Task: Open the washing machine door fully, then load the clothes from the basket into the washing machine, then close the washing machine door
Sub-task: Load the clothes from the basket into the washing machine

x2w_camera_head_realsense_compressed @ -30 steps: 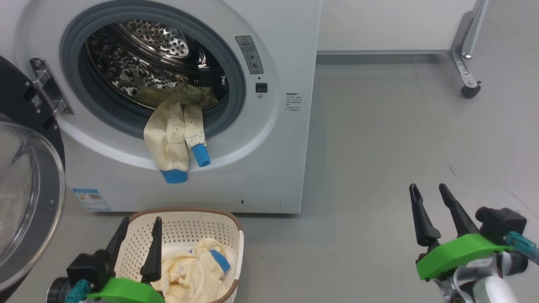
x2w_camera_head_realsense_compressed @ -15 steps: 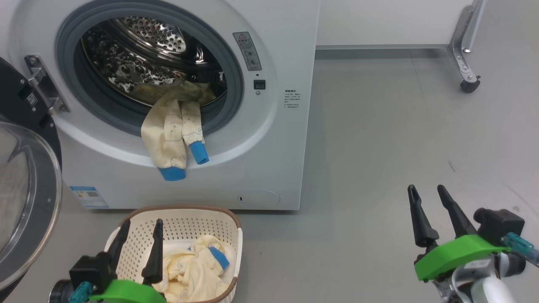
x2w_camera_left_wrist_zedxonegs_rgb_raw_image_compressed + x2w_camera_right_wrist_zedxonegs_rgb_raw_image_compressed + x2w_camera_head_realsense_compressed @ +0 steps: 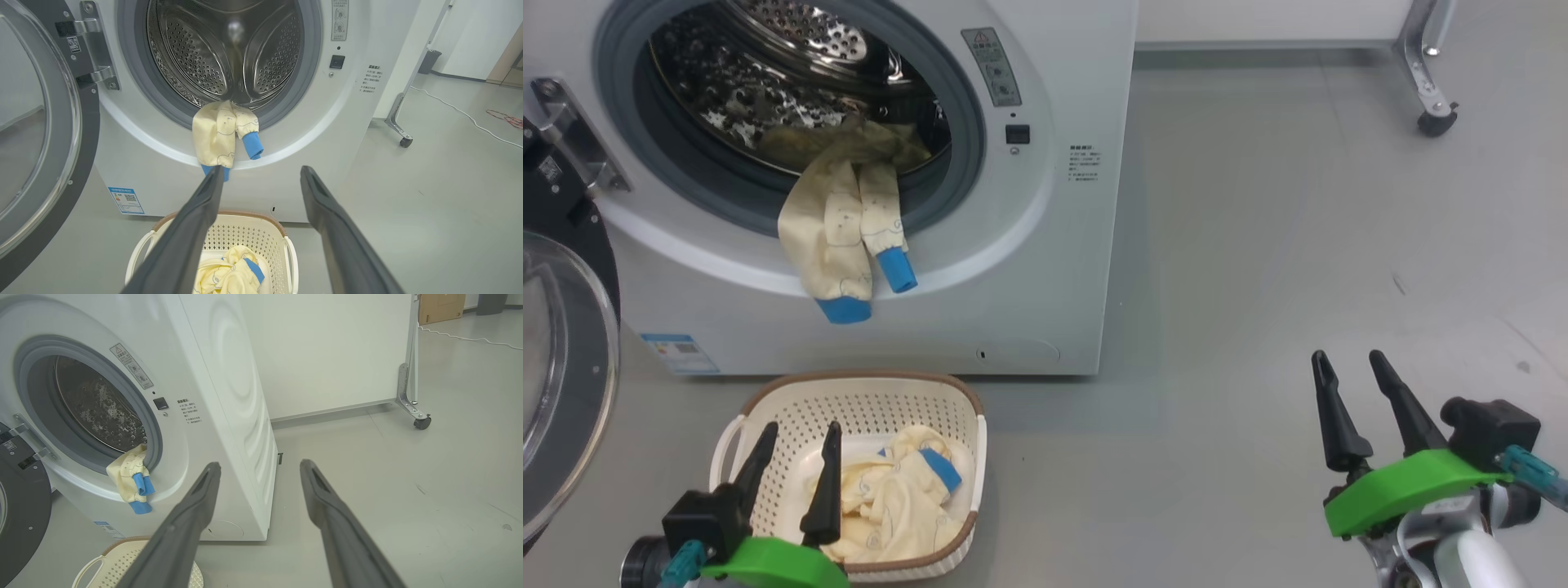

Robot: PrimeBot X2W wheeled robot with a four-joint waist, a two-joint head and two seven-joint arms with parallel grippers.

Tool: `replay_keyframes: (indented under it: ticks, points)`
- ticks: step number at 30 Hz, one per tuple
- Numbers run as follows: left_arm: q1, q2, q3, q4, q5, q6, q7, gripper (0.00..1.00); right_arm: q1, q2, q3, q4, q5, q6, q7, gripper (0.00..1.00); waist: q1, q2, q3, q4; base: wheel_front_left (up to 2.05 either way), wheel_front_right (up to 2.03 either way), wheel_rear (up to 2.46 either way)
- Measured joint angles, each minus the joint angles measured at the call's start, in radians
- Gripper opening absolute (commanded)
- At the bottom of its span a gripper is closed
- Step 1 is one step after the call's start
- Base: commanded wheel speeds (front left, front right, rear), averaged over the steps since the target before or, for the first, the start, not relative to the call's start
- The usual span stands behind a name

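The white washing machine (image 3: 1062, 269) stands with its door (image 3: 564, 376) swung wide to the left. A cream garment (image 3: 837, 220) with blue cuffs hangs out of the steel drum (image 3: 229, 53) over the grey seal. More cream clothes (image 3: 890, 498) lie in the basket (image 3: 849, 404) on the floor before the machine. My left gripper (image 3: 800, 433) is open, hovering over the basket's near left side with nothing between its fingers. Far off to the right, my right gripper (image 3: 1347, 359) is open above bare floor.
A white panel on a metal leg with a caster (image 3: 1433, 122) stands at the back right. Grey floor (image 3: 1258, 269) stretches to the right of the machine. A white cable (image 3: 461, 114) runs across the floor further off.
The head camera has tilted down and shifted, so the machine and basket sit higher and more of the basket shows. Both grippers stay open and hold much the same places.
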Motion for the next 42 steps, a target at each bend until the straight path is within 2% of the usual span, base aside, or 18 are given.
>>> replay_keyframes:
  ticks: [4,11,24,30,37,42]
  points:
    - [-0.050,-0.002,0.002,0.017,0.007,-0.002,0.000,1.00,-0.027,0.000,0.001,-0.013,0.000,0.000,0.002,1.00,0.0000,0.0000,0.064,-0.004,0.00,0.00,0.00]
    - [-0.223,-0.015,0.026,0.106,-0.029,-0.036,0.002,1.00,-0.118,-0.009,0.017,-0.033,0.000,0.000,0.000,1.00,0.0002,0.0000,0.215,-0.023,0.00,0.00,0.00]
    - [-0.650,0.004,0.069,0.436,-0.076,-0.092,0.012,1.00,-0.258,-0.036,0.073,-0.026,0.000,0.000,-0.021,1.00,0.0005,-0.0001,0.484,-0.097,0.00,0.00,0.00]
    - [-0.807,0.006,0.118,0.588,-0.157,-0.106,0.012,1.00,-0.274,-0.037,0.092,-0.011,0.001,0.000,-0.039,1.00,0.0003,-0.0001,0.548,-0.147,0.00,0.00,0.00]
    - [-0.932,0.019,0.121,0.705,-0.162,-0.122,0.011,1.00,-0.297,-0.037,0.113,0.005,0.009,0.000,-0.055,1.00,0.0001,-0.0001,0.588,-0.188,0.00,0.00,0.00]
    - [-0.992,0.035,0.122,0.796,-0.162,-0.095,0.011,1.00,-0.312,-0.036,0.121,0.015,0.012,0.000,-0.063,1.00,0.0001,0.0000,0.610,-0.205,0.00,0.00,0.00]
